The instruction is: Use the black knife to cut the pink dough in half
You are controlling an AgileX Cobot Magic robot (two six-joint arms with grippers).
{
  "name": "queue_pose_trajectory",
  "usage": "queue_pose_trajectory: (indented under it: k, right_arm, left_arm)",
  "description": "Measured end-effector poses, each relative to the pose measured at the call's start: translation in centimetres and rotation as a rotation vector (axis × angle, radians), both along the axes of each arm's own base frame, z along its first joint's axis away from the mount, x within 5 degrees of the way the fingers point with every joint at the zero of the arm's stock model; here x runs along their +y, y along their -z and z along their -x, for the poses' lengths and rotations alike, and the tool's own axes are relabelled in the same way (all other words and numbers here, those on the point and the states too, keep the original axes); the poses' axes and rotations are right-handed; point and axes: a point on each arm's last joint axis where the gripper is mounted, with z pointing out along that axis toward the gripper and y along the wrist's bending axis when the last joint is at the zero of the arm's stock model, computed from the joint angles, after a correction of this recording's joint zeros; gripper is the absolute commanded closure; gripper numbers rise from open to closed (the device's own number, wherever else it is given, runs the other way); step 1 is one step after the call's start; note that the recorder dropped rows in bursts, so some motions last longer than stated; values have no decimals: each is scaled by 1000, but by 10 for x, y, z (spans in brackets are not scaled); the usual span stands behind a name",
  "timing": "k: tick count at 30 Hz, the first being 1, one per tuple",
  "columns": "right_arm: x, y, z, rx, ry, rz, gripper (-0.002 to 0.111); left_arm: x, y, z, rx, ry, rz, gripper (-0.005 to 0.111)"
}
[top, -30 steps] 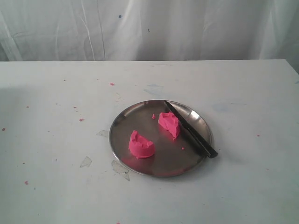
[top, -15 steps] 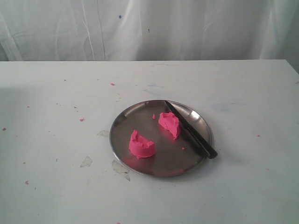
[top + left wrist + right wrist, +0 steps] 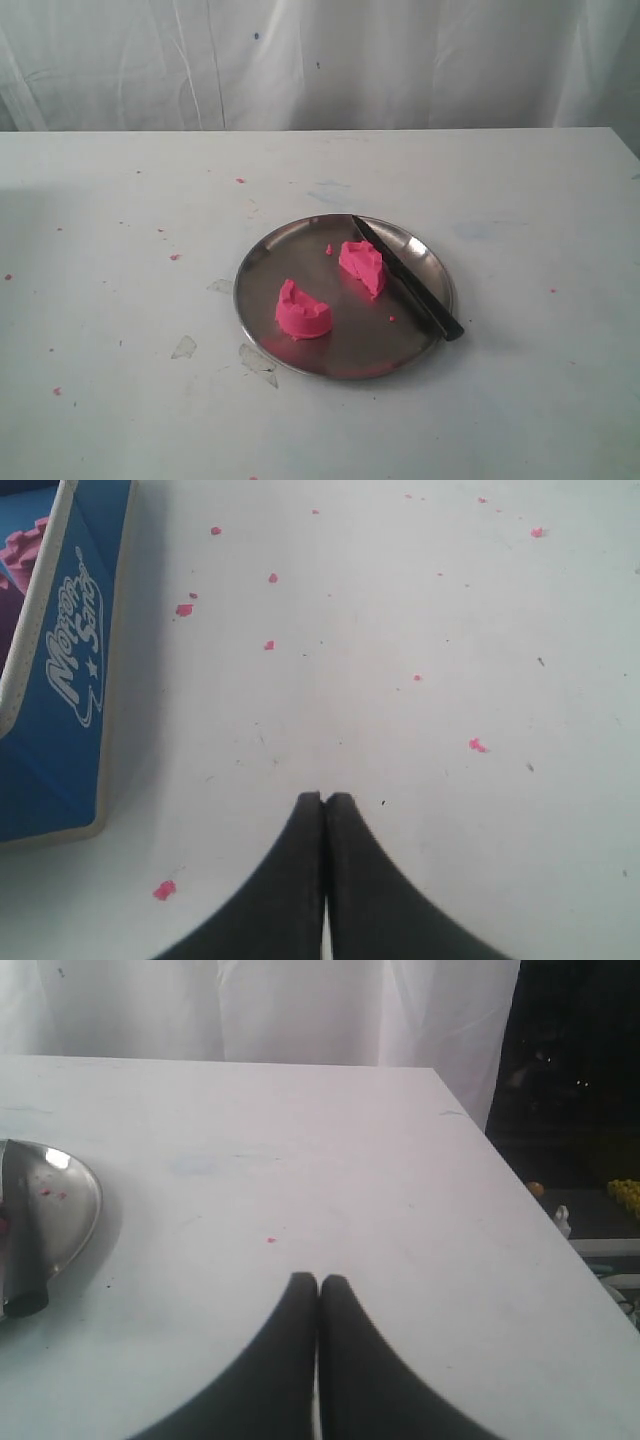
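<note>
The pink dough lies in two half lumps on a round steel plate [image 3: 262, 262]: one cup-shaped half [image 3: 303, 311] at the plate's front left, the other half [image 3: 362, 265] nearer the middle. The black knife [image 3: 407, 278] rests across the plate's right side, its handle end over the rim; that handle end [image 3: 24, 1270] and the plate's edge [image 3: 85, 1200] also show in the right wrist view. Neither gripper appears in the exterior view. My left gripper [image 3: 324, 798] is shut and empty over bare table. My right gripper [image 3: 318, 1280] is shut and empty, off to the plate's right.
A blue box [image 3: 62, 670] with white lettering stands beside the left gripper. Tiny pink crumbs [image 3: 165, 889] are scattered over the white table [image 3: 120, 230]. The table's right edge [image 3: 500, 1155] drops off near the right gripper. A white curtain [image 3: 320, 60] hangs behind.
</note>
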Motion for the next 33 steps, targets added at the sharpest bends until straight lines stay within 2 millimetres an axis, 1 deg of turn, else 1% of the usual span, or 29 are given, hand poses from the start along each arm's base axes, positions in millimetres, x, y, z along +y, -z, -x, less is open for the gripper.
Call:
queue_pose_trajectory:
  k: [33]
  right_arm:
    - [0, 0, 0, 0, 0, -4, 108]
  left_arm:
    - [1, 0, 0, -3, -21, 4, 107]
